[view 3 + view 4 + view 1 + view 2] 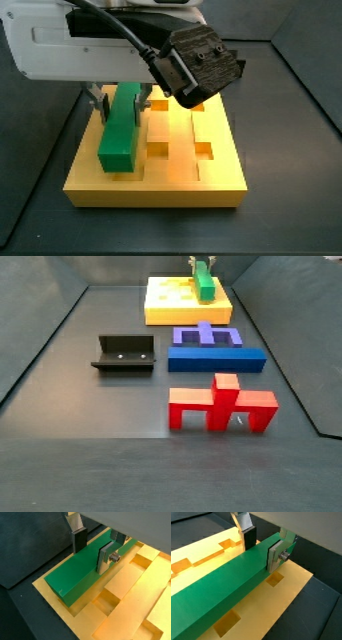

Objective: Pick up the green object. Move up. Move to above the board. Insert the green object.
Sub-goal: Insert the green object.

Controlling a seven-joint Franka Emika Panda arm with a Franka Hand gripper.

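The green object (72,578) is a long bar held lengthwise just above the board's edge groove; it also shows in the wrist view (218,592) and both side views (123,135) (203,284). It hangs over the yellow board (137,587) (198,554) (181,172) (167,301). My gripper (91,561) (261,559) straddles the bar near one end and appears shut on it. The dark-padded finger (79,541) is at one long side, the silver plate (104,557) flat against the other. In a side view the gripper (120,100) sits low over the board.
On the dark floor in front of the board stand a small black open box (127,354), a blue bar, a purple forked block (214,348) and a red cross-topped piece (221,404). The wrist camera housing (201,58) hangs over the board's far end. Square holes (228,623) lie beside the bar.
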